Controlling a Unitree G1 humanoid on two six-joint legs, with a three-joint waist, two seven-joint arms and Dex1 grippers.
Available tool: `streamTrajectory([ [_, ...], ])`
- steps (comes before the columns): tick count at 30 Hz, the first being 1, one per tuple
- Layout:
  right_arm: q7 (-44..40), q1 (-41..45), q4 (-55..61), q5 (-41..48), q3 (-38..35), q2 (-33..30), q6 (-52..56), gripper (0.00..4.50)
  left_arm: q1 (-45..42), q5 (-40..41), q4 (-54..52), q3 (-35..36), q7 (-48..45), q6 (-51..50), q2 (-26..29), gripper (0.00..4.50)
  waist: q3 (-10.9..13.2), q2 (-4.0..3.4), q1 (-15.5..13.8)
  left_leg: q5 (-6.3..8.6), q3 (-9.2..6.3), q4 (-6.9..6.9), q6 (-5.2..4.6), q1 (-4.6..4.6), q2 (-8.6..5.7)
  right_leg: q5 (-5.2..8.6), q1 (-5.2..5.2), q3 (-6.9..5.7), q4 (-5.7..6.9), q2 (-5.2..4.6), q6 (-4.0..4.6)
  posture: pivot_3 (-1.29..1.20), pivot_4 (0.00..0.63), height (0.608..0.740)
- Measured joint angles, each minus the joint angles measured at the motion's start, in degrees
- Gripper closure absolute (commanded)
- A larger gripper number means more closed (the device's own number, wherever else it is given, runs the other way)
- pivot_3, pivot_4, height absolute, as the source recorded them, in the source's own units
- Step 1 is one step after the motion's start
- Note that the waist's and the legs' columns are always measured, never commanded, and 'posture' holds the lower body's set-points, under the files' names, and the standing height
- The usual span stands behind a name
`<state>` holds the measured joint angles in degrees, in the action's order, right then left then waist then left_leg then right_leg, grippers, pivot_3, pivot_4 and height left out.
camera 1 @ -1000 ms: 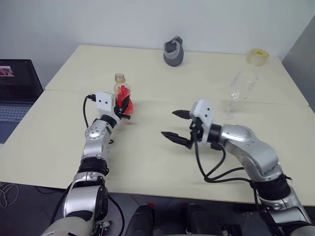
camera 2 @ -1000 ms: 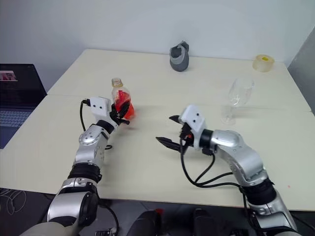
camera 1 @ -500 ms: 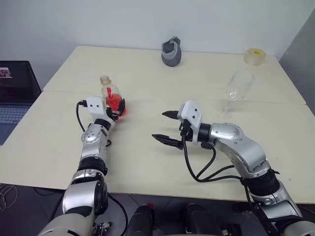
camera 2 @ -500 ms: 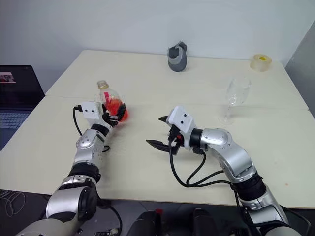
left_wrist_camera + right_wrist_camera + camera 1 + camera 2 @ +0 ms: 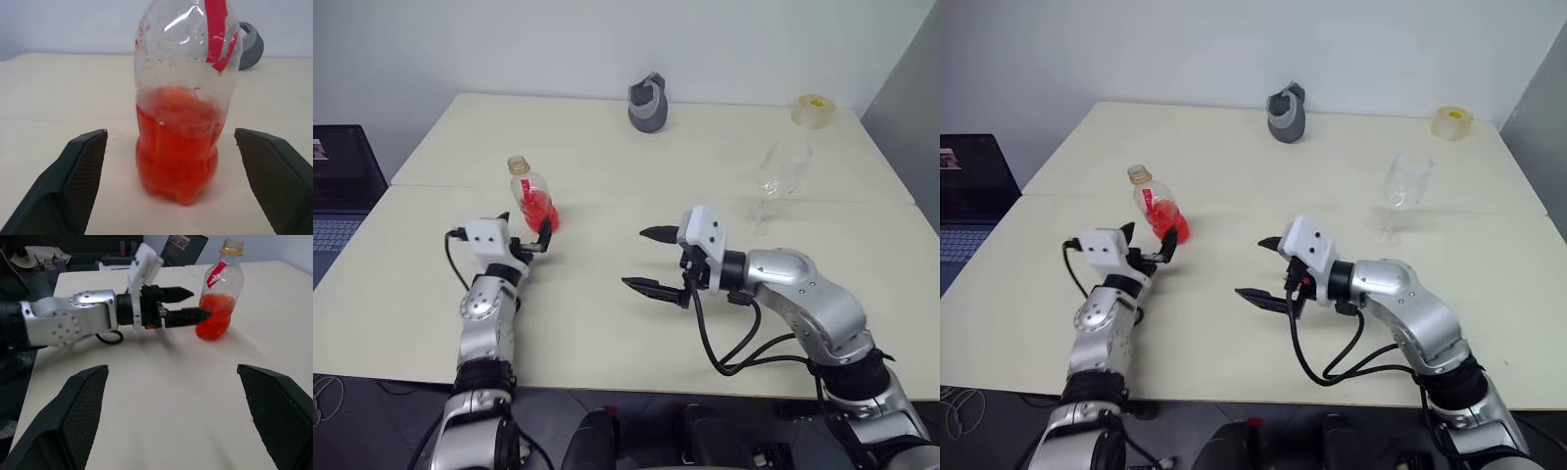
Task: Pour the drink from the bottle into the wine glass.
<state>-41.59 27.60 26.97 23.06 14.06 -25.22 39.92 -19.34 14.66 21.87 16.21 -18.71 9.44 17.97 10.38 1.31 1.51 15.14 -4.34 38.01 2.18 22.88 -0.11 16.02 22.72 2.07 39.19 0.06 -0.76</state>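
Bottle (image 5: 532, 194) upright on the table (image 5: 607, 323), its lower half filled with the red-orange drink (image 5: 177, 147); you see your left gripper (image 5: 524, 233) just in front of it, fingers spread wide and clear of the plastic on either side. Your right gripper (image 5: 652, 259) hovers over the table's middle, pointing toward the left arm, jaws likewise wide apart and empty. Wine glass (image 5: 1400, 194) stands well apart to the right, with a grey object (image 5: 646, 102) and tape roll (image 5: 812, 111) near the far edge.
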Motion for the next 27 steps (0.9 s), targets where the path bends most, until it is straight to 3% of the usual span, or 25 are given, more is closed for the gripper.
streamTrajectory([
  [8,7.7,-10.6,5.8,5.2,-9.3,1.9,4.6,0.00,17.5,5.2,-30.7,0.7,-0.8,-16.2,4.9,0.04,0.0,0.00,-0.1,0.00,-0.04,-0.07,0.00,-0.14,0.02,0.01,-0.22,-0.06,-0.08,0.00,0.00,0.00,0.150,0.740],
  [15,20.1,-21.7,0.9,-3.4,-12.1,8.6,-5.3,0.00,18.3,12.3,-42.3,-5.7,-12.5,-29.7,14.0,0.04,0.0,-0.02,0.0,0.00,0.00,-0.15,0.00,-0.35,-0.04,0.04,-0.39,-0.02,-0.12,0.03,-0.02,0.00,0.150,0.740],
  [19,26.1,-19.9,-6.5,-7.9,-14.0,12.7,-12.0,0.00,12.2,15.2,-43.9,-8.8,-19.0,-34.2,18.2,0.04,0.0,-0.04,0.2,0.00,0.03,-0.18,0.00,-0.39,0.01,0.04,-0.39,0.02,-0.12,0.14,-0.01,0.00,0.150,0.740],
  [27,33.5,-5.7,-31.1,-14.1,-17.9,14.8,-25.4,0.00,4.0,19.4,-44.0,-14.0,-29.9,-39.6,21.4,0.04,0.1,-0.12,0.3,0.00,0.19,-0.19,0.00,-0.41,0.04,0.04,-0.36,0.19,-0.13,0.22,0.01,0.00,0.150,0.740],
])
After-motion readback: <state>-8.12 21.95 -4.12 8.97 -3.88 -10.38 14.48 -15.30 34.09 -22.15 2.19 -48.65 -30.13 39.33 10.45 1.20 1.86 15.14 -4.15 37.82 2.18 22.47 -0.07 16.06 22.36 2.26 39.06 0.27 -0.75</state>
